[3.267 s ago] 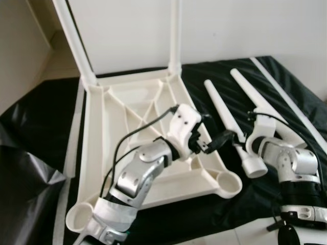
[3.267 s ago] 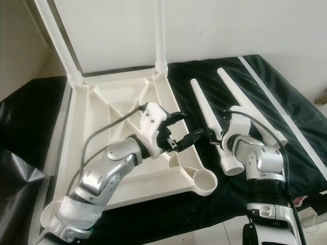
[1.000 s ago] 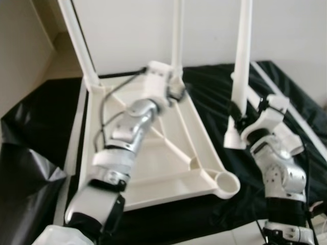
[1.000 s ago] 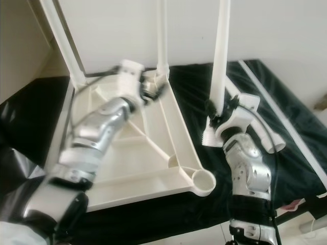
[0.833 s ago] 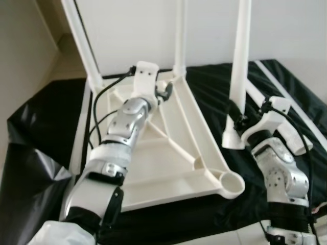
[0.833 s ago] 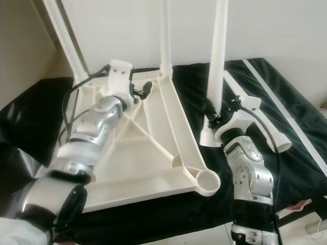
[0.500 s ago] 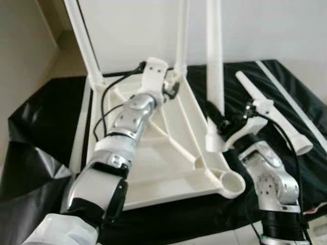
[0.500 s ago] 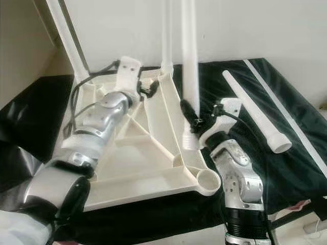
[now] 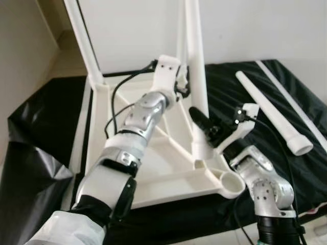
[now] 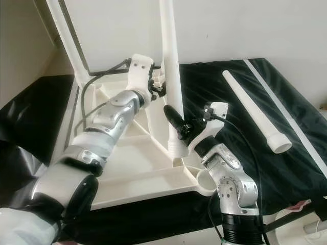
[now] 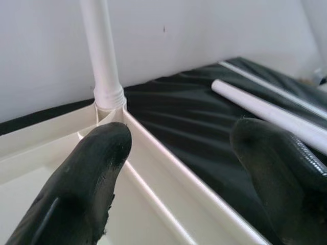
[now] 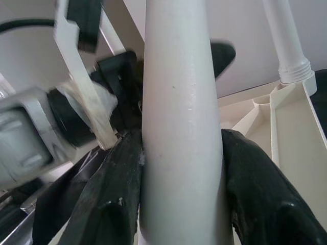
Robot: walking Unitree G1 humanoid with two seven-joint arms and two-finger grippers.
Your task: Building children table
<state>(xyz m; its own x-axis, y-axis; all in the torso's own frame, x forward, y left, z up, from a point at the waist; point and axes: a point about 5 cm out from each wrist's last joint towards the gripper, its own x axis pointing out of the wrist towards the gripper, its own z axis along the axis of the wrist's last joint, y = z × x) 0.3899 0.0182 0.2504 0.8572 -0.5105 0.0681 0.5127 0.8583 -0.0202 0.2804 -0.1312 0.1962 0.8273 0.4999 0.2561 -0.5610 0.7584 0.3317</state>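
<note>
Right wrist view: right gripper (image 12: 179,168) clamps an upright leg (image 9: 196,87) over the tabletop (image 9: 153,168); left gripper (image 11: 179,153) gapes.

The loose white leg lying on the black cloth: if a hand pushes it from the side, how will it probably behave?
The leg is round and tapered, so it would likely roll, curving toward its thin end rather than going straight. It looks like stiff hollow plastic, probably light, so it should not bend. The wrinkled cloth may slow it.
</note>
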